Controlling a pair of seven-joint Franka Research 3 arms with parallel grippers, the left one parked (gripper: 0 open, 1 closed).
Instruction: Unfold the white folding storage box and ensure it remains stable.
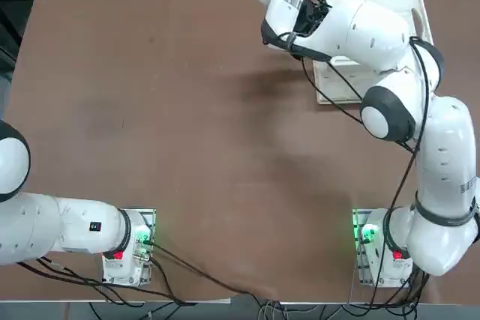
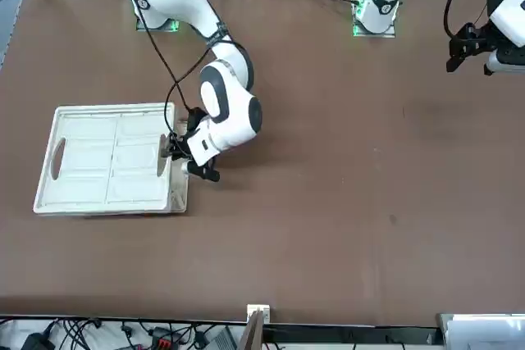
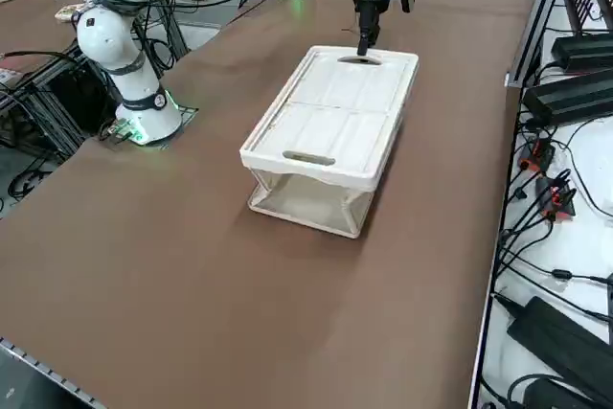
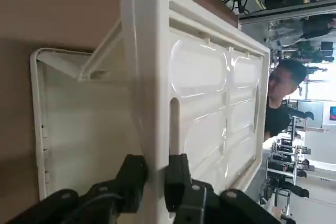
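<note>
My right gripper [image 4: 156, 177], nearly closed, pinches the white folding storage box [image 3: 330, 131] rim upper-centre (half raised); next, lift higher.

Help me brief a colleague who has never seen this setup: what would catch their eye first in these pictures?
First, the white folding storage box near the table's edge on the robot's right, its top frame lifted above its base. Next, the right tool, shut on the box's rim beside a handle hole at the end nearer the table's middle. A person shows beyond the table in the wrist view.
</note>
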